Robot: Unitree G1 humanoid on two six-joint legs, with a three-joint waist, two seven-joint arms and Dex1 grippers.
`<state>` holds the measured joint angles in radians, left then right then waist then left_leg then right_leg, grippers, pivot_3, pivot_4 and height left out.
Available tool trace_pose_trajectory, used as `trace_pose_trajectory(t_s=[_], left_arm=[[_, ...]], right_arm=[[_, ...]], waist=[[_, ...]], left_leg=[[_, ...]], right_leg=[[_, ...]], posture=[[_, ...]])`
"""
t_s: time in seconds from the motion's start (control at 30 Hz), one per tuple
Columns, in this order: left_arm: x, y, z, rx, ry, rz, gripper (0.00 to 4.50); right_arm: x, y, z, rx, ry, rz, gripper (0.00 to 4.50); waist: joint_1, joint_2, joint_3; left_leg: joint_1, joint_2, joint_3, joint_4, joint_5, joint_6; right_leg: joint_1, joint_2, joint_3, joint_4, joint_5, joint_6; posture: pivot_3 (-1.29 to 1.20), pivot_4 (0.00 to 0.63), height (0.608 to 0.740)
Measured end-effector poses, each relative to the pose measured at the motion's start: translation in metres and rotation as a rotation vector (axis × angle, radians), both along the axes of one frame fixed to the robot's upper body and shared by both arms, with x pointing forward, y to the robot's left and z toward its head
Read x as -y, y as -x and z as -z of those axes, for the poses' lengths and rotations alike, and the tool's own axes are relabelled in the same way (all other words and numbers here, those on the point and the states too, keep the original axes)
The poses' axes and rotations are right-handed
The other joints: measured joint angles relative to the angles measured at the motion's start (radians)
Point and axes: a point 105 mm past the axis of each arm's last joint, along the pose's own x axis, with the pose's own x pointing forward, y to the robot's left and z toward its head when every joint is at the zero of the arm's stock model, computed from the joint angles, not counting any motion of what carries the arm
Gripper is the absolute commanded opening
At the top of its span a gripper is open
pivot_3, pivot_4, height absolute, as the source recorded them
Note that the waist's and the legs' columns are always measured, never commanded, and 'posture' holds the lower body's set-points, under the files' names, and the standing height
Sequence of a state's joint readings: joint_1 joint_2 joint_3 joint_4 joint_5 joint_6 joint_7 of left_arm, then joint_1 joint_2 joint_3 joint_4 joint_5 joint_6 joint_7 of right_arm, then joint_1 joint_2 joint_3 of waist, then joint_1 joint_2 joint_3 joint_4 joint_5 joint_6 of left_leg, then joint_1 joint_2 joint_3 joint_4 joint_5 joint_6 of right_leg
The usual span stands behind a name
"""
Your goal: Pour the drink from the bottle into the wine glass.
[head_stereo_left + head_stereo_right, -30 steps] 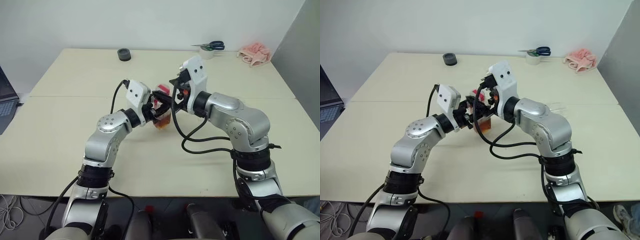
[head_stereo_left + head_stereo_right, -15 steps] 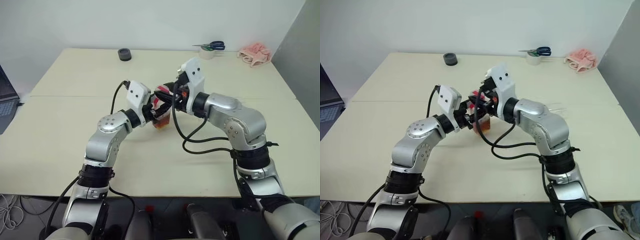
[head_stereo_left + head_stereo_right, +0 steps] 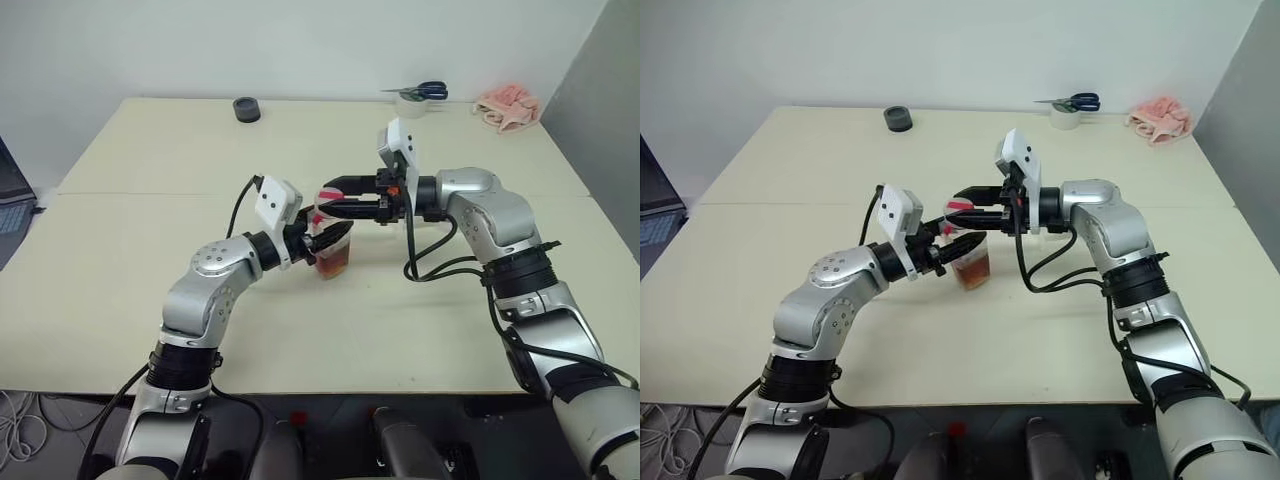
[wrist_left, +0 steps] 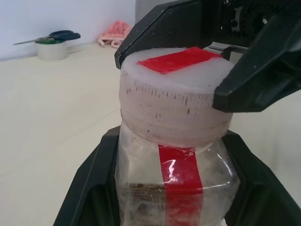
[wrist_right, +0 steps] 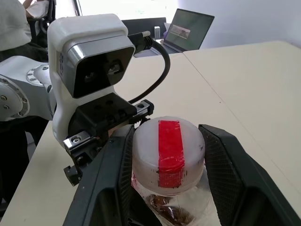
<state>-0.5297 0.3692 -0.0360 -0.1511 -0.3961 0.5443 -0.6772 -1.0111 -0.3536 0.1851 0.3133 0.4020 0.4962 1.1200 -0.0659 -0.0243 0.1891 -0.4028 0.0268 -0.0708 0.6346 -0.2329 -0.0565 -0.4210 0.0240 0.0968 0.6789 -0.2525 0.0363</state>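
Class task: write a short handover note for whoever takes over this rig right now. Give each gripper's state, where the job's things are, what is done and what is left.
Left gripper: shut on the bottle, holding its body upright just above the table.
Right gripper: its fingers sit on either side of the cap, against it or nearly so; a firm grip cannot be told.
The drink fills the bottle's lower part.
Wine glass: I cannot place it.
Done: bottle picked up, right gripper brought to the cap.
Left: take the cap off, find the glass, pour.
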Motion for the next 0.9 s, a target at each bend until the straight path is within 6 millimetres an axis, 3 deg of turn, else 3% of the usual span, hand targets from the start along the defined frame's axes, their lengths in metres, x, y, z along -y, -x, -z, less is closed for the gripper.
trace_pose_trajectory(t_s=[0.23, 0.5, 0.67, 0.9], left_arm=[[-0.01, -0.003, -0.007, 0.017, 0.007, -0.033, 2.16], [-0.005, -0.013, -0.006, 0.016, 0.013, -0.029, 2.16], [0.004, -0.013, -0.003, 0.018, 0.011, -0.007, 2.16], [0.01, -0.015, -0.006, 0.034, 0.012, 0.009, 2.16]], right_arm=[[0.023, 0.018, -0.001, 0.02, -0.014, 0.078, 4.5], [0.018, 0.035, -0.031, 0.11, -0.098, 0.275, 4.5], [0.016, 0.031, -0.016, 0.046, -0.088, 0.481, 4.5], [0.013, 0.025, -0.004, -0.034, -0.093, 0.614, 4.5]], waist=[[0.009, 0.0, 0.0], [0.008, 0.0, 0.0], [0.009, 0.0, 0.0], [0.008, 0.0, 0.0]], left_leg=[[0.0, 0.0, 0.0, 0.0, 0.0, 0.0], [0.0, 0.0, 0.0, 0.0, 0.0, 0.0], [-0.001, 0.0, 0.0, 0.001, 0.0, 0.0], [0.0, 0.0, 0.0, 0.001, 0.0, 0.0]], right_leg=[[0.0, -0.001, 0.0, 0.0, 0.0, 0.001], [0.0, 0.0, 0.0, 0.0, -0.003, 0.005], [0.0, -0.001, 0.0, 0.0, -0.002, 0.004], [0.0, 0.0, 0.0, 0.0, -0.003, 0.004]], posture=[[0.0, 0.15, 0.74], [0.0, 0.15, 0.74], [0.0, 0.15, 0.74], [0.0, 0.15, 0.74]])
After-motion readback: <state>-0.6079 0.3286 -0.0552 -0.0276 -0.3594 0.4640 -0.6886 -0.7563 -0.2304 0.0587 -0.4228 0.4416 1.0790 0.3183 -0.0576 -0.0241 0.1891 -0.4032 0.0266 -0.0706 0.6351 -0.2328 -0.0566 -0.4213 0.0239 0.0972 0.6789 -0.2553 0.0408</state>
